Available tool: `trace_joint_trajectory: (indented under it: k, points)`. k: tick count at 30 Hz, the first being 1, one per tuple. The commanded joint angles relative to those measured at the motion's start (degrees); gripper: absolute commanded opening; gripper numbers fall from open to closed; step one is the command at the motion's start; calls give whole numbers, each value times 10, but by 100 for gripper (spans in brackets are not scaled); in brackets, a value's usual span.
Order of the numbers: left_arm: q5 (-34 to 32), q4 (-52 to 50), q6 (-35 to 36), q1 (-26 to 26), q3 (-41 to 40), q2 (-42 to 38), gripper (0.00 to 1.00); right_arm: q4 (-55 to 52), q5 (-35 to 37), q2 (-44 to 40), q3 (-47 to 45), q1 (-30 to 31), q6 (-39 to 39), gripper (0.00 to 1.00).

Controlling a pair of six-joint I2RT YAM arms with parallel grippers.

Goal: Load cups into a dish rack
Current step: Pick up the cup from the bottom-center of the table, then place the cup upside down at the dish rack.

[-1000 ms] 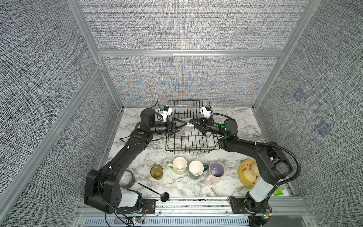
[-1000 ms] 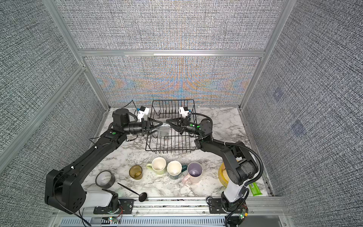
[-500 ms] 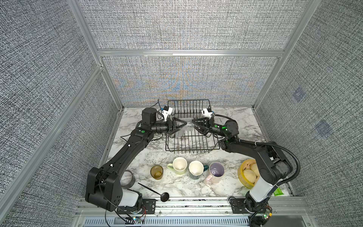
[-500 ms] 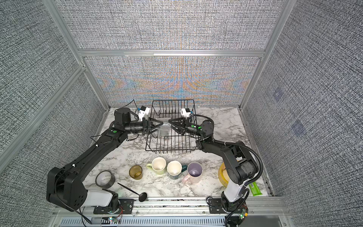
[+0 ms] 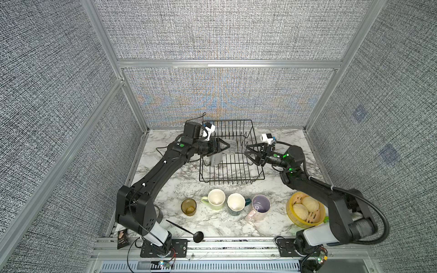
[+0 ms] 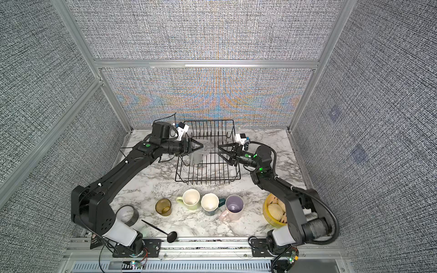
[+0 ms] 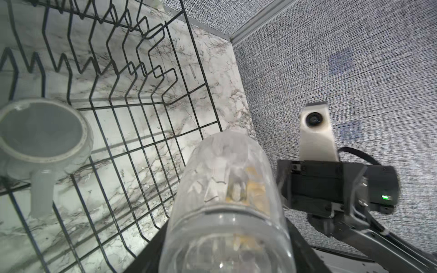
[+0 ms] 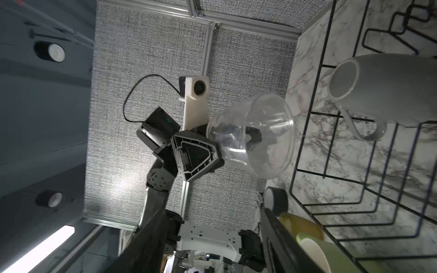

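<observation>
A: Which arm are we logging as carrying the load?

B: We are logging the left gripper [image 5: 223,147] as clamping the clear glass [image 6: 208,147]. In the right wrist view one of its fingers [image 8: 196,156] is pressing on the narrow base end, and the glass's mouth is facing that camera.

A: Where are we placing the glass?

B: We are reading it as held off the wires, lying near level, over the left half of the dish rack [image 5: 236,165], at the centre of both top views.

A: And the right gripper [image 5: 246,150]?

B: We are seeing its jaws standing spread with nothing between them, at the rack's right edge, just right of frame centre. It is pointing toward the glass's mouth. We cannot tell whether a tip is touching the rim.

A: What else are we noting inside the rack?

B: The grey mug [image 5: 216,159] is standing upside down on the rack floor, below the glass.

A: The other cups?

B: We are counting four sitting mouth-up in a row on the marble table [image 5: 267,193], lower centre of the frame. Left to right: amber tumbler [image 5: 188,206], pale yellow-green mug [image 5: 216,199], dark teal mug [image 5: 236,204], pink mug [image 5: 259,208]. The yellow steamer basket [image 5: 303,210] is sitting at lower right. The tape roll [image 6: 135,216] and black ladle [image 5: 198,236] are lying at lower left.
</observation>
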Motion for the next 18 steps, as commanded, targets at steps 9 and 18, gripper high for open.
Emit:
trace_joint_trajectory:
  k: [9, 18]
  points:
    - [-209, -165, 127, -58, 168, 123, 52, -656, 292, -205, 73, -9, -539, 69]
    - [-295, -233, 147, -85, 270, 207, 52, -711, 310, -205, 95, -9, -577, 69]
